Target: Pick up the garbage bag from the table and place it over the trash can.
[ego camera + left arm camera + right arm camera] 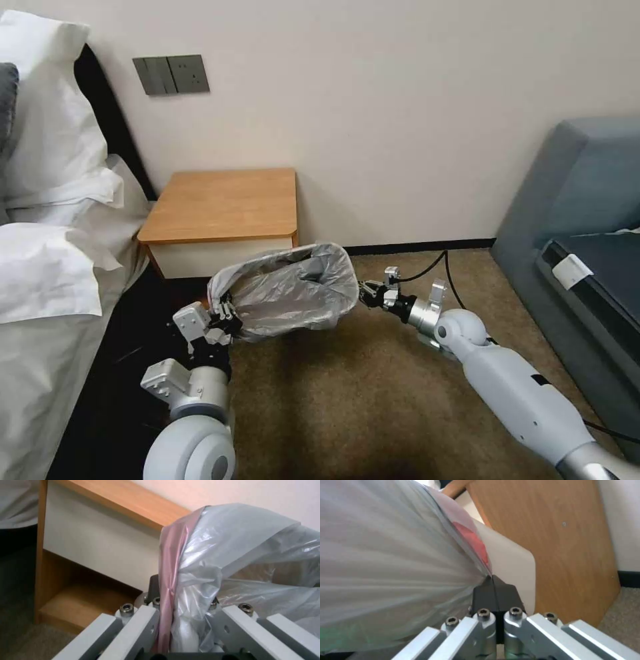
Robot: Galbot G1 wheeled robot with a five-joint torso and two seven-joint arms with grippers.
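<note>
— Where's the garbage bag (287,293) now?

— Off the table (223,203), held in the air just in front of its white drawer front, above the carpet (347,400). It is stretched between the two arms with its mouth pulled wide, the grey film crinkled and sagging in the middle.

— Who has which edge?

— The left pincer (225,312) is clamped on the edge nearer the bed (47,320); in the left wrist view the pinkish-red strip of the bag (170,580) runs down between its fingers. The right pincer (367,293) is pressed together on the opposite edge, out toward the sofa (587,240). In the right wrist view its black fingertips (495,592) meet on the film, just where a red patch of the bag (403,562) gathers to a point.

— Any room around it?

— The bag's far rim sits just beside the table's front corner. The left arm is squeezed in the dark gap between the bedding and the table. The right side is freer: bare carpet spreads under the bag and back toward the robot, and the sofa stands well apart. A black cable (433,267) loops in the air near the right wrist.
</note>
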